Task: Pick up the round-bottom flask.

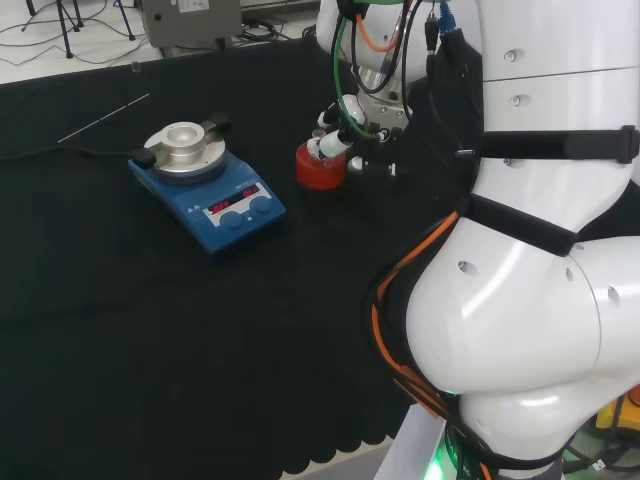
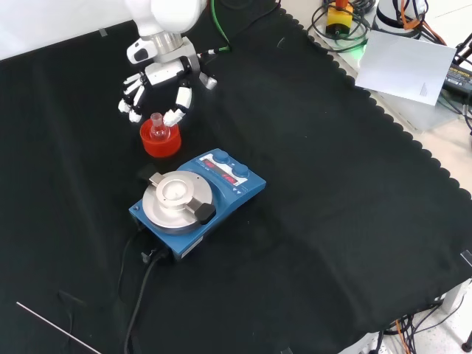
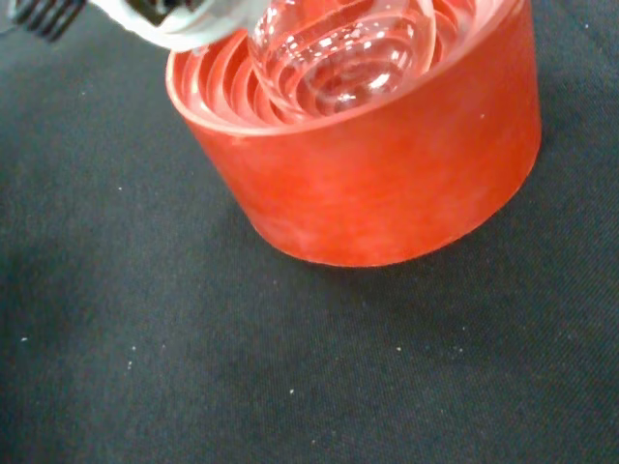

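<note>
A clear round-bottom flask (image 2: 156, 125) sits upright in a red ribbed ring stand (image 2: 159, 141) on the black cloth. In the front view the hand (image 2: 161, 74) hangs just behind and above it, its fingers (image 2: 131, 105) on one side of the flask's neck and its thumb on the other, with small gaps showing. The hand is open and holds nothing. In the head view the hand (image 1: 340, 140) hovers at the top of the red stand (image 1: 320, 168). The wrist view has the flask's bulb (image 3: 338, 48) resting in the stand (image 3: 387, 184), with a blurred white fingertip (image 3: 174, 24) beside it.
A blue stirrer plate (image 2: 195, 200) with a round metal top stands close in front of the stand in the front view, its cable trailing toward the near edge. A thin rod (image 2: 55, 330) lies on the cloth at the lower left. The arm's white links (image 1: 540, 250) fill the head view's right.
</note>
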You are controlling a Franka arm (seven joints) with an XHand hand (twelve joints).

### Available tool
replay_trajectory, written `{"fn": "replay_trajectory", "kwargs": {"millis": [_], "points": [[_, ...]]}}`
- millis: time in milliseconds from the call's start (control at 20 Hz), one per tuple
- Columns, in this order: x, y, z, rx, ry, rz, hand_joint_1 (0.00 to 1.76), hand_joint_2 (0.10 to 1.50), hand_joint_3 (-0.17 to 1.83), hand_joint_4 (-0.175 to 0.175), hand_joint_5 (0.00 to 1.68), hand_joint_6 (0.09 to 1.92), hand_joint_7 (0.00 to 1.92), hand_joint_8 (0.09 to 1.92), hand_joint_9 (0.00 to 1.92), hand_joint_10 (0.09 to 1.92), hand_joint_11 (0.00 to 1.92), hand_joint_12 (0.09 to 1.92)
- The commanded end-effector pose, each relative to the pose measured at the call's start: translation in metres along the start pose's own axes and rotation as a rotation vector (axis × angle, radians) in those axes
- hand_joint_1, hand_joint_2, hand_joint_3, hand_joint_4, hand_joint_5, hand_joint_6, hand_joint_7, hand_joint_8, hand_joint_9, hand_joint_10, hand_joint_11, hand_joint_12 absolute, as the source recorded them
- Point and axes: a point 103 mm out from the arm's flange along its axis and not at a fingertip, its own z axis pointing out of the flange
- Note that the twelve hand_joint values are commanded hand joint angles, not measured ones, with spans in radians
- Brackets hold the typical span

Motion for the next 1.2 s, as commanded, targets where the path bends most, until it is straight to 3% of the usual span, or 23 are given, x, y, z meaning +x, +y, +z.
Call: {"fn": "replay_trajectory", "kwargs": {"millis": [50, 750, 1200], "points": [[-0.0017, 0.0008, 0.0007, 0.002, 0.001, 0.005, 0.87, 0.67, 0.65, -0.028, 0.74, 0.11, 0.23, 0.55, 0.41, 0.62, 0.05, 1.35], [-0.0033, 0.0055, 0.0001, -0.02, 0.0, 0.017, 0.86, 0.7, 0.65, -0.013, 0.82, 0.17, 0.27, 0.56, 0.44, 0.62, 0.07, 1.34], [-0.0005, 0.0072, -0.004, -0.042, -0.002, 0.018, 0.86, 0.74, 0.62, -0.004, 0.83, 0.38, 0.32, 0.53, 0.5, 0.58, 0.11, 1.33]]}}
